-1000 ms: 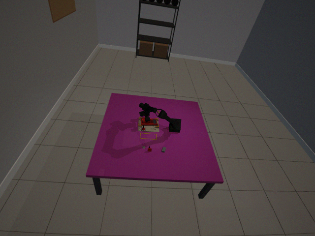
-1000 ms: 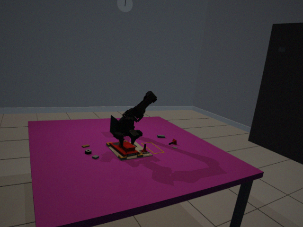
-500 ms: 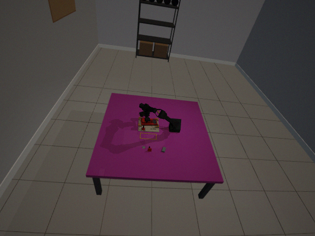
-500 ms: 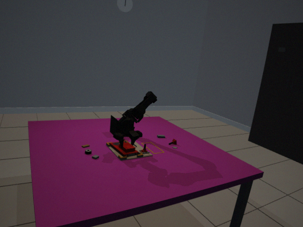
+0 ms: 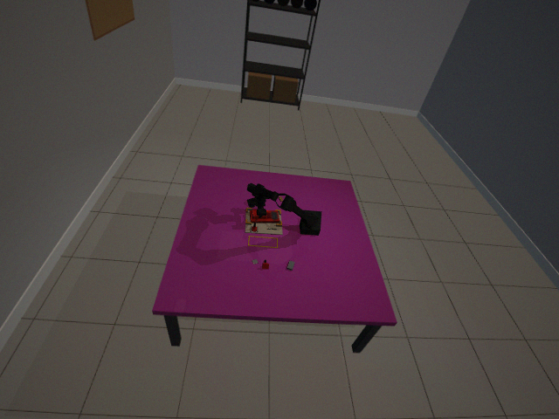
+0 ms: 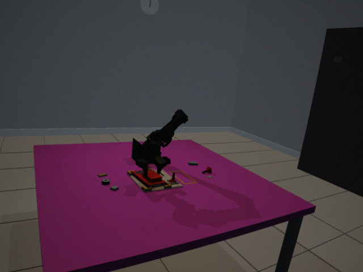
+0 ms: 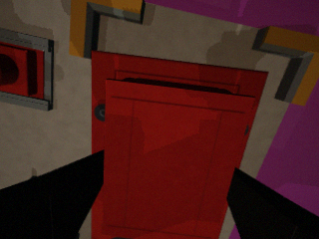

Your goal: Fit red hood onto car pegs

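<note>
While the jaws stand closed on the hood (image 7: 174,159), one finger (image 7: 55,199) at 9 o'clock and the other at 3, you have its two long sides pinned. Its long axis runs from 6 to 12 o'clock, straight away from the wrist. The hood sits on the car inside the jig (image 7: 55,144) and looks flat, though you cannot see whether each peg is in its hole. Your likely way out is straight up. Sideways room is tight: a small red part (image 7: 20,70) lies at 10 o'clock, and orange corner brackets (image 7: 80,25) stand at 11 and 1. Beyond them is tabletop (image 7: 299,129).
</note>
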Tool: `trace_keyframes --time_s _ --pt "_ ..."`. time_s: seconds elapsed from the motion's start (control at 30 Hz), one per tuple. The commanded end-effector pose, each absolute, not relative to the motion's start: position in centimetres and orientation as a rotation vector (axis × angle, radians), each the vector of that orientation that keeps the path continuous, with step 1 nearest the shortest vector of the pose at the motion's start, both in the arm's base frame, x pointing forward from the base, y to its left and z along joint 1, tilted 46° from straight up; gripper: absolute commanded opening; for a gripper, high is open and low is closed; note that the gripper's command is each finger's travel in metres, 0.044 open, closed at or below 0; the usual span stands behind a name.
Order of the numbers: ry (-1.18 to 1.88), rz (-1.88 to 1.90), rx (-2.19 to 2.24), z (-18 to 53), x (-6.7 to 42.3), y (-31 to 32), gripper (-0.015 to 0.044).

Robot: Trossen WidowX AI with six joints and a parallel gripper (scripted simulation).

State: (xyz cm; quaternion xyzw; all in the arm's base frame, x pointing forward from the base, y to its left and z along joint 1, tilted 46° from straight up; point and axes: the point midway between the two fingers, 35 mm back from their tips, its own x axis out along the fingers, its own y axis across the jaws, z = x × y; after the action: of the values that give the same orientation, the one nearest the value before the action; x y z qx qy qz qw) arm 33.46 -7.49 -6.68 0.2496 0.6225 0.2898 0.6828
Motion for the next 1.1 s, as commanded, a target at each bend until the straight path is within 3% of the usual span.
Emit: trace_keyframes --time_s 0.0,0.07,0.53,1.07 --pt "1.395 0.649 0.56 -6.7 33.5 -7.5 0.0394" --pt "1.395 0.649 0.56 -6.7 33.5 -7.5 0.044" --pt "1.39 0.651 0.565 -1.9 33.0 -12.5 0.044" --pt "1.39 0.651 0.565 -1.8 33.0 -12.6 0.044"
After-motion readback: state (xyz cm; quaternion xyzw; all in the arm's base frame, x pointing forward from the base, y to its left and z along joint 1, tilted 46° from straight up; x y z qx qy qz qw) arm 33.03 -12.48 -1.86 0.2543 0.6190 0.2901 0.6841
